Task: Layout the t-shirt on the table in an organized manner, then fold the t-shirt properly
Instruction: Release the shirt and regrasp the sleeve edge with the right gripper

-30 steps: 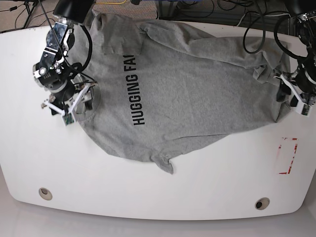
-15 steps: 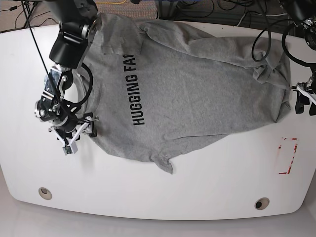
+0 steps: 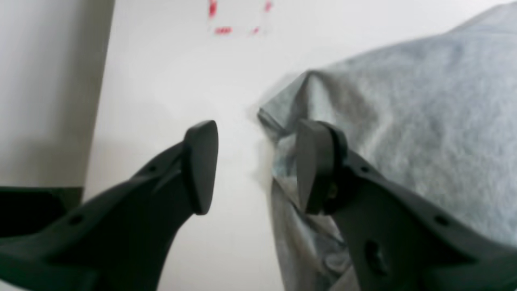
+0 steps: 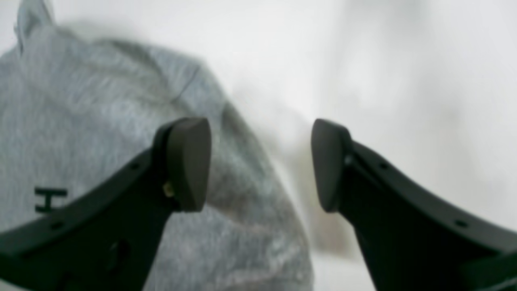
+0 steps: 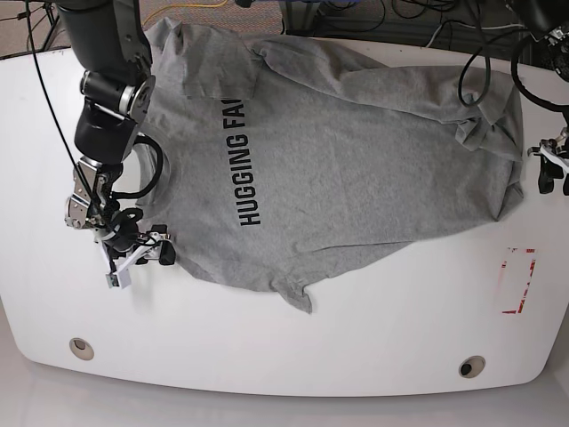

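Both claws gape open, empty. Right gripper [image 5: 142, 255] sits at the grey t-shirt's [image 5: 356, 151] 8 o'clock edge, left gripper [image 5: 553, 173] at 3. Could pinch two layers, dragging wrinkles.

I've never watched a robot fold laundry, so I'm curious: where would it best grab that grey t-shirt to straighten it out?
Probably the t-shirt by its outer edges, each arm from its own side. The open right gripper sits beside the edge on the lettering's side; the open left gripper is beside the bunched folds opposite. Thin edges lying flat suit a low, sideways pinch.
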{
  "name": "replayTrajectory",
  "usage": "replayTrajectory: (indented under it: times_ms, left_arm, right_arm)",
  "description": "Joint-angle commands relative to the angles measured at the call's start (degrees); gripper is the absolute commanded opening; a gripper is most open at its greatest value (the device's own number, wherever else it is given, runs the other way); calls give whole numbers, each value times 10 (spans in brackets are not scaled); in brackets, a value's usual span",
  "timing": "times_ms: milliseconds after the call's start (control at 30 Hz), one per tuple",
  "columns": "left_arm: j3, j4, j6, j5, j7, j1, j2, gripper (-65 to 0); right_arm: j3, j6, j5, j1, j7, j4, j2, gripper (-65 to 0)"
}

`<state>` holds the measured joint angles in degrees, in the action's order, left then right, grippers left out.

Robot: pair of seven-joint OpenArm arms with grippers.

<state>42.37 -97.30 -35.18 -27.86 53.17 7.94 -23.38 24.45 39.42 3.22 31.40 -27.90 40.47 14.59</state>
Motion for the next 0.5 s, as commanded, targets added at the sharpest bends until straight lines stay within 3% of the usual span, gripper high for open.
replayTrajectory:
  times_ms: [0,467]
  left_arm:
    - [0,-8,-1,-12,-14,-7,-13,-356]
    - [1,-8,-1,-12,-14,4,-12,-356]
  right_arm:
    - [0,6,10,26,13,-11,5,-270]
    - [0,6,10,21,14,-14,-49,-270]
